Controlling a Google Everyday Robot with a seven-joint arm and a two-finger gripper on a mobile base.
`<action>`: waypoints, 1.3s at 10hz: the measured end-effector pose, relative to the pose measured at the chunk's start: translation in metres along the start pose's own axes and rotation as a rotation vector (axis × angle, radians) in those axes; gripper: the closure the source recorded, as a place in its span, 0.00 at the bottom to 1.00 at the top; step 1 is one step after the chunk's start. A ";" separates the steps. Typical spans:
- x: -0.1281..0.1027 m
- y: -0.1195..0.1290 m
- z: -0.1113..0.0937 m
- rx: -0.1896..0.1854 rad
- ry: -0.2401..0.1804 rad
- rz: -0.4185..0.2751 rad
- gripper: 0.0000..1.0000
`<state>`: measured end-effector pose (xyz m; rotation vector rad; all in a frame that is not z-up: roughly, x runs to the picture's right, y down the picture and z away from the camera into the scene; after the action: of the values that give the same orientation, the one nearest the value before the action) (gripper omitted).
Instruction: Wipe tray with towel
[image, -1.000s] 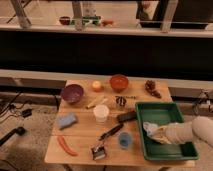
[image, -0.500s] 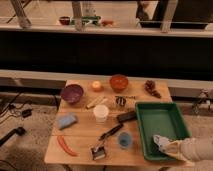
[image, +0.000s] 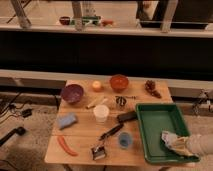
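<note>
Green tray (image: 159, 120) on right end of wooden table (image: 80, 135): shallow, rectangular, raised rim. Pale crumpled towel (image: 168, 138) bunched inside tray at near right corner. Gripper (image: 176, 145) low in tray, right at towel; it is clenched. Whitish arm (image: 201, 146) extends from right edge, nearly level, pointing left.

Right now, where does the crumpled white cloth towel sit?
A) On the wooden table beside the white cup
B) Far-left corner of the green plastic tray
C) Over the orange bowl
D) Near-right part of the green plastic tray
D: the crumpled white cloth towel lies in the near-right part of the green plastic tray, and the gripper is at the towel, reaching in from the right.
</note>
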<state>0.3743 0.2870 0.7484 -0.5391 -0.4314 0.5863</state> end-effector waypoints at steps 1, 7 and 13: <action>-0.003 -0.011 0.004 0.003 0.009 -0.003 1.00; -0.049 -0.063 0.041 0.047 0.050 -0.043 1.00; -0.100 -0.073 0.071 0.068 0.055 -0.088 1.00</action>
<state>0.2918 0.1987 0.8238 -0.4683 -0.3795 0.4987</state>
